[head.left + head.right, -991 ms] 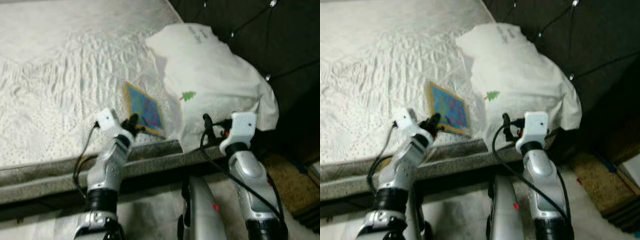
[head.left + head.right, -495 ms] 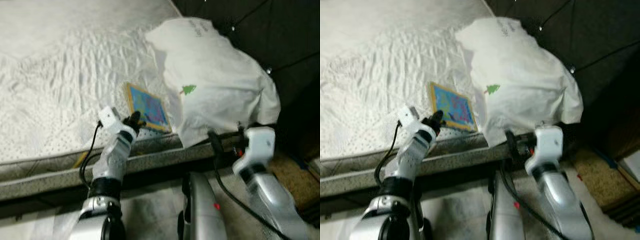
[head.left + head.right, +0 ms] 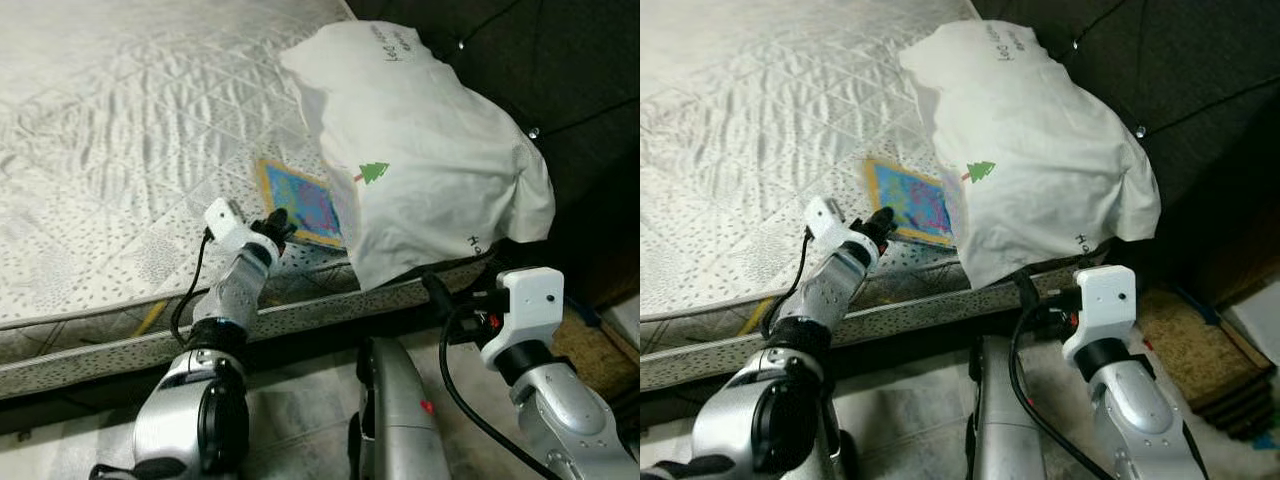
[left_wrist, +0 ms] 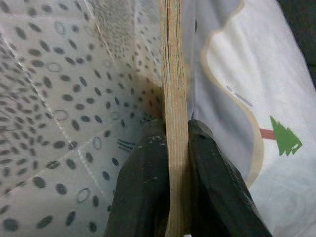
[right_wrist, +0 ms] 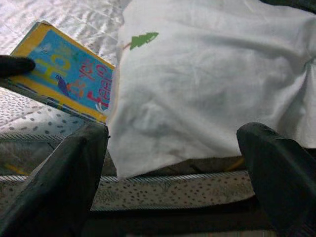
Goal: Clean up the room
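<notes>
My left gripper (image 3: 279,223), mid-frame, pinches the book (image 3: 303,203) by its edge; lifting could snag the pillow (image 3: 420,140) overlapping it. My right gripper (image 5: 173,163) hangs open.

left tool (image 3: 277,222) | grips book (image 3: 303,203) corner | on mattress (image 3: 120,150)

The book (image 3: 301,203) is blue with a yellow border and red lettering. The white pillow (image 3: 420,150) bears a small green tree. The mattress (image 3: 120,130) is white, quilted, dark-dotted.
</notes>
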### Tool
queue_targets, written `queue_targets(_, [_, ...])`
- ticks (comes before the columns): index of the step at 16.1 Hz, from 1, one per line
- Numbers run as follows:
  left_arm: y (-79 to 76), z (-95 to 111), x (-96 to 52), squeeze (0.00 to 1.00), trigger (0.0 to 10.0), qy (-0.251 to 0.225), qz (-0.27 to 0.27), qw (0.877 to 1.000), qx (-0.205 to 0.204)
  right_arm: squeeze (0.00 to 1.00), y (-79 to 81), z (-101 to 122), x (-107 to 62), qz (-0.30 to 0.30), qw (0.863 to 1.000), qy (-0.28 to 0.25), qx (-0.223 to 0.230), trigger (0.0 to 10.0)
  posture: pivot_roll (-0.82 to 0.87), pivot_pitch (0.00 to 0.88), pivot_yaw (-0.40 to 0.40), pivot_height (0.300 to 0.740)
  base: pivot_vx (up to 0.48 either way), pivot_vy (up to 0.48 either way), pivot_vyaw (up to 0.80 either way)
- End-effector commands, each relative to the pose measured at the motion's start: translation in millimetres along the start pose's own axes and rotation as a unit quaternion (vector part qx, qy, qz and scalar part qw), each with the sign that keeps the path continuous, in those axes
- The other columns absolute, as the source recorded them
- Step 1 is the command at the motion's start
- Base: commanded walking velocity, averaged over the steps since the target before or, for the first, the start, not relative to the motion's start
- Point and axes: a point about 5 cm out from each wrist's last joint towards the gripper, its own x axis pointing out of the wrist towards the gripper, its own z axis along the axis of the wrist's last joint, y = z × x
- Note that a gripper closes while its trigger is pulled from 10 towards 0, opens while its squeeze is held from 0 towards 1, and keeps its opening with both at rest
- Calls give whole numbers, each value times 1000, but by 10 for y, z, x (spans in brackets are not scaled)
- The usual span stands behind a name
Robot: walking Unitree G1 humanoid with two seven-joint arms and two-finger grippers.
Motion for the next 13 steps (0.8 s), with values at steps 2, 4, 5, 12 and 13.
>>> queue_targets(2, [-10,-233,15,0,10000,83,2,997,10,0,-10,61,-5,3,1000,-3,-12,10000,-334,161,-83,527,0,0,0])
queue_targets(4, [-31,-259,25,0,10000,100,-8,995,16,0,-5,73,11,6,1000,-4,-18,10000,-332,160,-85,527,0,0,0])
queue_targets(5, [-59,-289,24,0,10000,109,-15,994,14,0,-3,77,24,7,1000,-5,-20,10000,-330,161,-85,527,0,0,0])
queue_targets(12, [-65,-626,-73,0,10000,164,-17,986,7,0,27,65,84,7,1000,-6,-19,10000,-311,158,-80,527,0,0,0])
queue_targets(13, [-15,-626,-87,0,10000,165,-9,986,16,0,29,59,91,7,1000,-6,-19,10000,-310,156,-80,527,0,0,0])
